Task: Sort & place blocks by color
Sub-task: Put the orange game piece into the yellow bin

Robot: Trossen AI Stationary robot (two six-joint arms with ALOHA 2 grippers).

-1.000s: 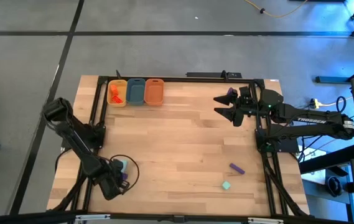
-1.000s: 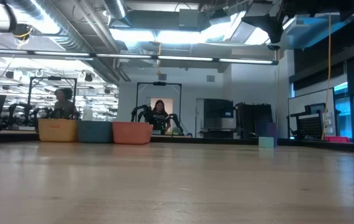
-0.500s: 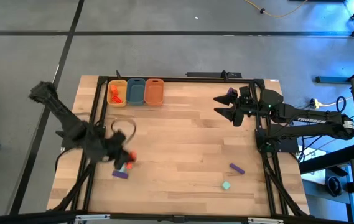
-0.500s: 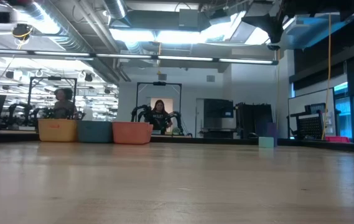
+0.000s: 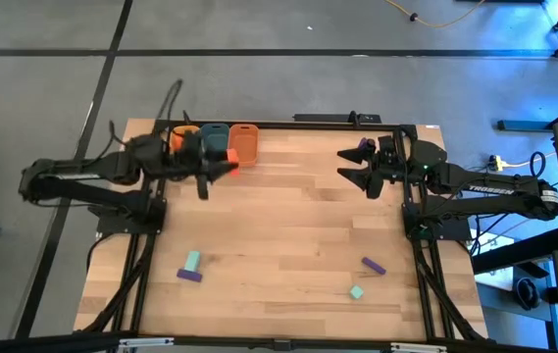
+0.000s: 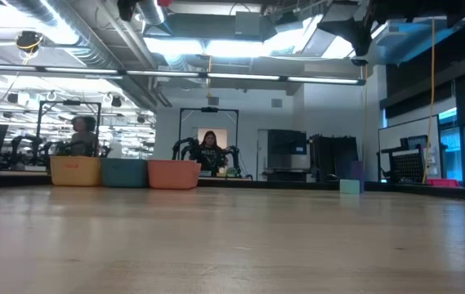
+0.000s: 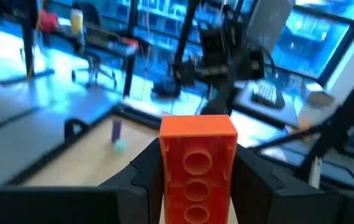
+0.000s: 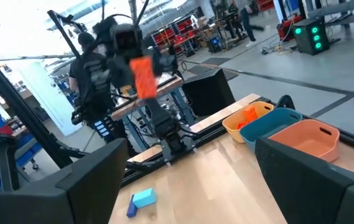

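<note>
Above the tubs (image 5: 214, 143), the left gripper (image 5: 222, 167) clamps an orange-red block (image 7: 198, 163); four blocks (image 5: 191, 261) remain, right gripper (image 5: 349, 167) spread.

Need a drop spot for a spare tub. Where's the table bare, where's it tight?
Bare: the middle of the table, between the tubs and the near blocks. Tight: the far-left corner, where the left tool holds an orange-red block by the tubs; loose blocks lie along the near edge.
</note>
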